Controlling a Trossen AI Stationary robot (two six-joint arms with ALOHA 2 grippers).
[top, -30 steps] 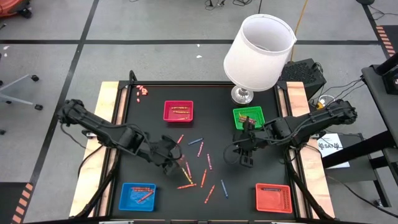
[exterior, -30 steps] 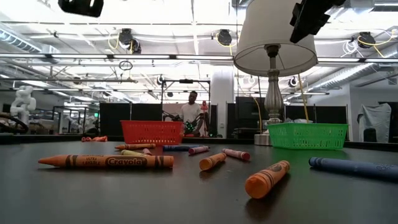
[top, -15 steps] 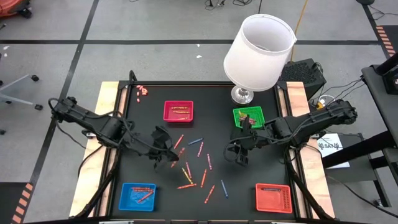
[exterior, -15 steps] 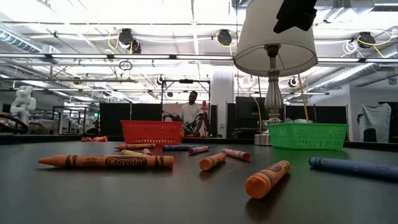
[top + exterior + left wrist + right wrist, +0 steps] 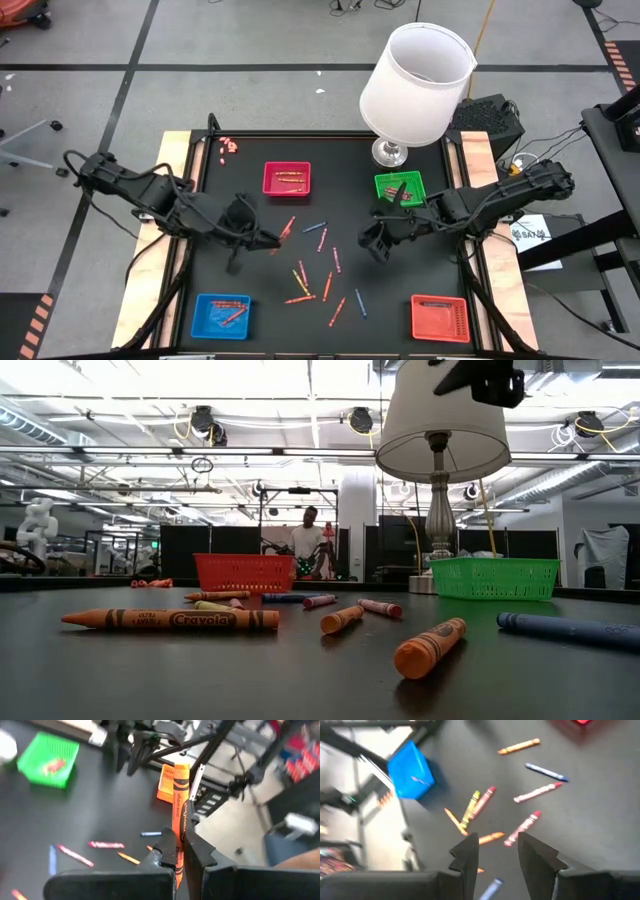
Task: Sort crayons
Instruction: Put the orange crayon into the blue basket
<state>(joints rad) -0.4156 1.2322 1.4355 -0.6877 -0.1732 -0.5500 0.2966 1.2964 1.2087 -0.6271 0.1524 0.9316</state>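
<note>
My left gripper (image 5: 262, 238) hangs over the black mat, left of the loose crayons (image 5: 318, 268), and is shut on an orange crayon (image 5: 179, 810). My right gripper (image 5: 376, 243) is open and empty, right of the crayons and near the green tray (image 5: 400, 188). In the right wrist view its fingers (image 5: 497, 852) stand above several crayons (image 5: 479, 805) that lie flat on the mat. More crayons lie in the pink tray (image 5: 287, 178), the green tray and the blue tray (image 5: 221, 313). My left gripper pinches the orange crayon between its two fingers at the crayon's lower part (image 5: 177, 851). The crayon lies along the fingers and sticks out well past their tips. It is lifted clear of the mat.
A white lamp (image 5: 415, 85) stands at the mat's far right, by the green tray. A red-orange tray (image 5: 440, 317) sits at the near right corner. A few small pieces (image 5: 229, 146) lie at the far left corner. A person (image 5: 308, 545) stands in the room beyond.
My left gripper has gone from the crayon pile toward the table's left and far edges, carrying the orange crayon clear of the mat. My right gripper has shifted a little toward the table's left edge, staying open.
</note>
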